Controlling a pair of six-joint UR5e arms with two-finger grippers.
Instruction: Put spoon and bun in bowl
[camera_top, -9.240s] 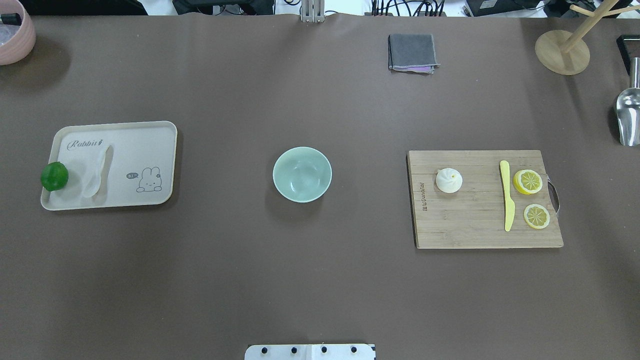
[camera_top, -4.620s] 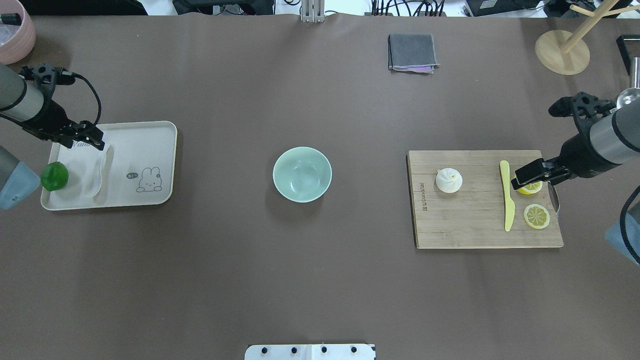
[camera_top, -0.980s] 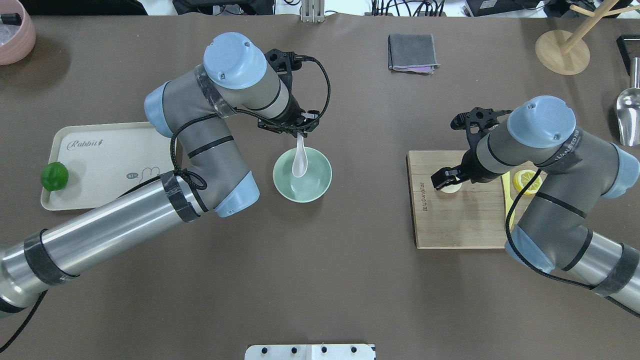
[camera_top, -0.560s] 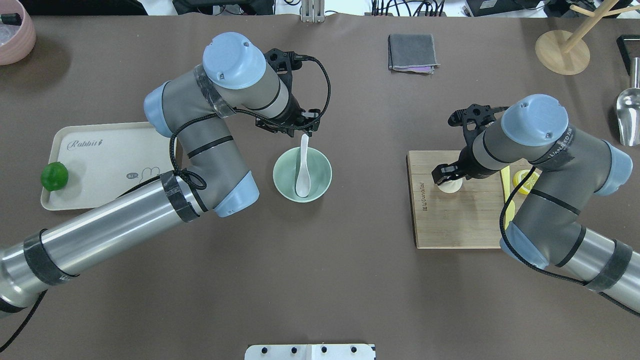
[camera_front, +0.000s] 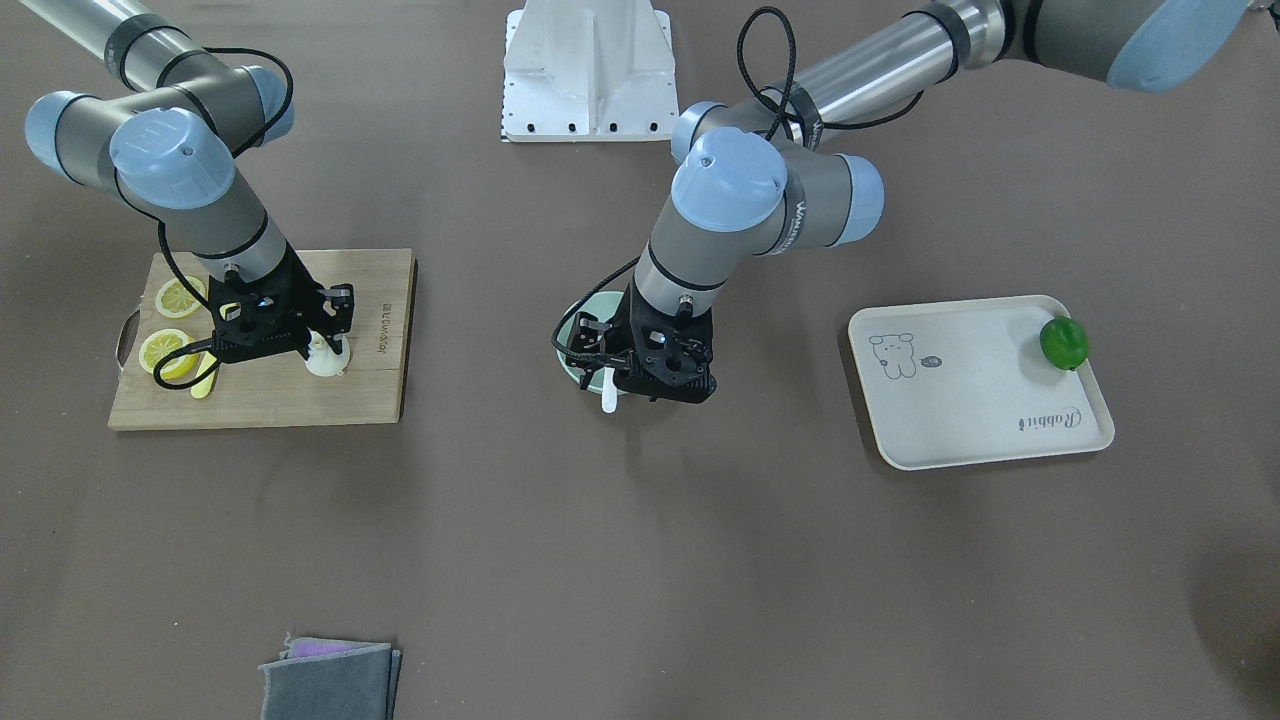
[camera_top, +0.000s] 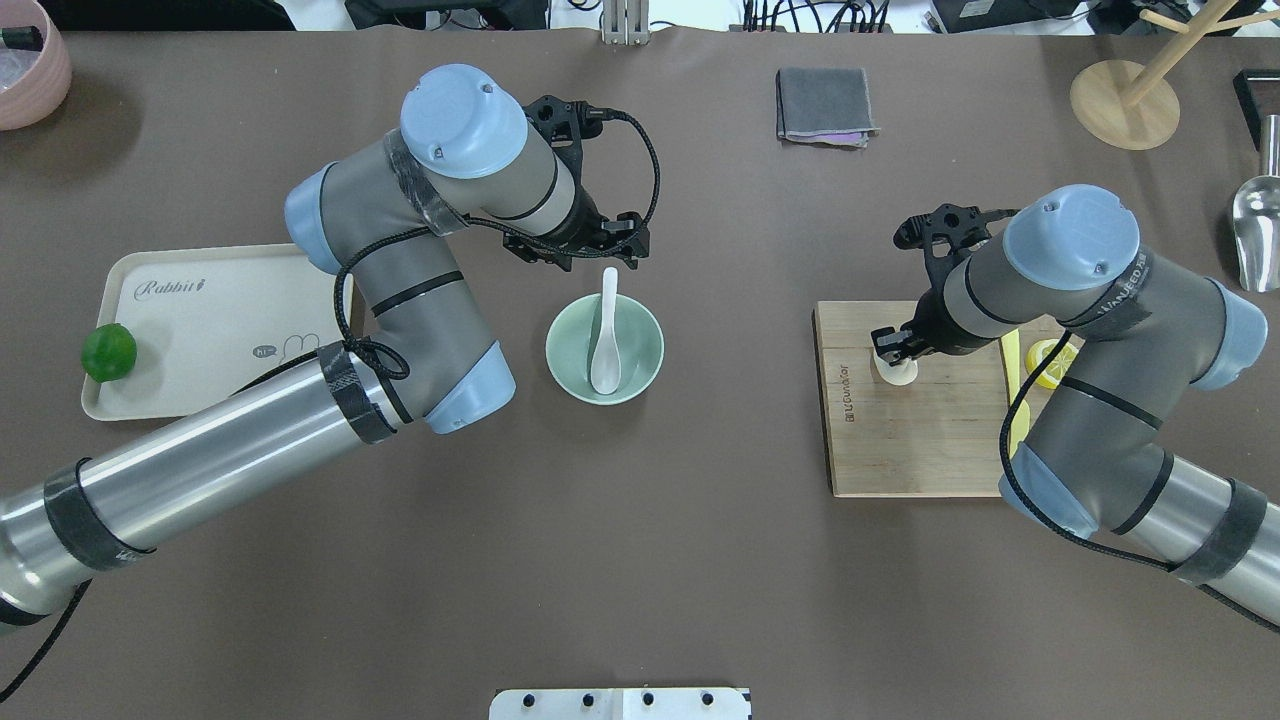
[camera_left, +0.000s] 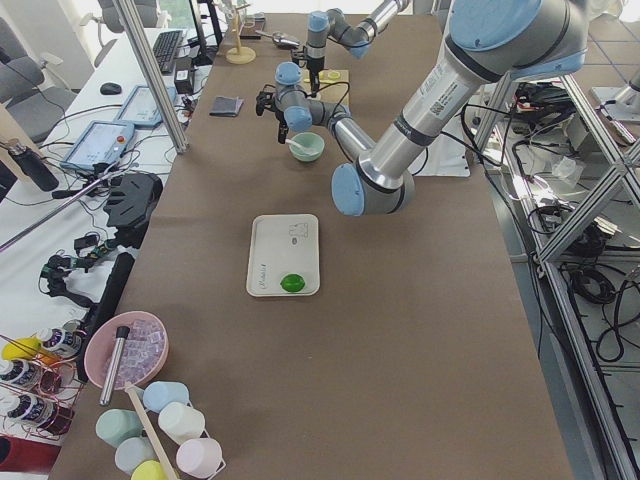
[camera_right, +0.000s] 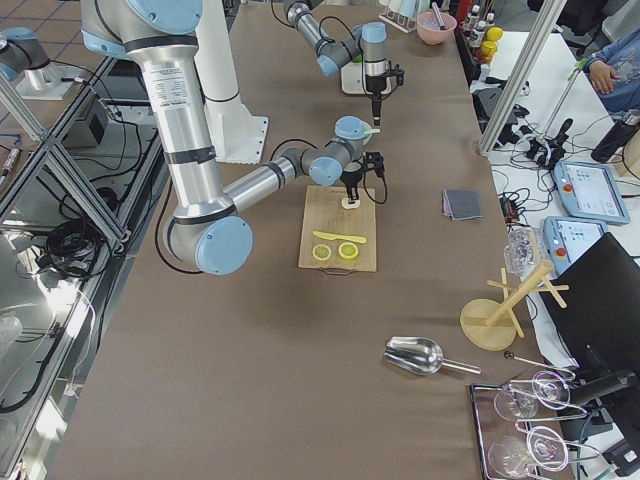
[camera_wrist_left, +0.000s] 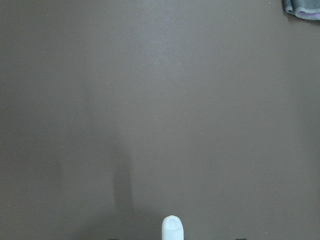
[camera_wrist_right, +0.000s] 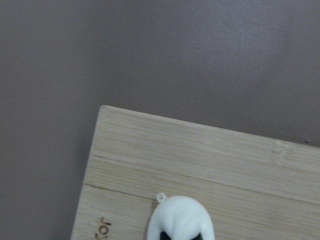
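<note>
In the front-facing view we see the left gripper hanging spread open just past the bowl. Only the handle tip of the spoon shows under it. Further along the counter, the right gripper is down on the cutting board, its fingers drawn in on the sides of the bun.

From overhead, the spoon lies free in the bowl, scoop on the bottom and handle leaning over the far rim. The left gripper grips nothing. The bun sits on the board near the edge that faces the bowl, and we read the right gripper as closed on it.

The side views are small but still show the spoon in the bowl and the right gripper down at the bun.

The left wrist view shows the spoon's handle tip and a corner of the folded cloth on the counter. The right wrist view has the bun low in frame, on the board.

So the spoon is in and the bun is ours to move. We'd hold it softly and lift it straight up. The left arm should draw back first, so the arms don't meet over the bowl. We'd release low, beside the scoop and clear of the overhanging handle, since a knock there could tip the spoon out
</note>
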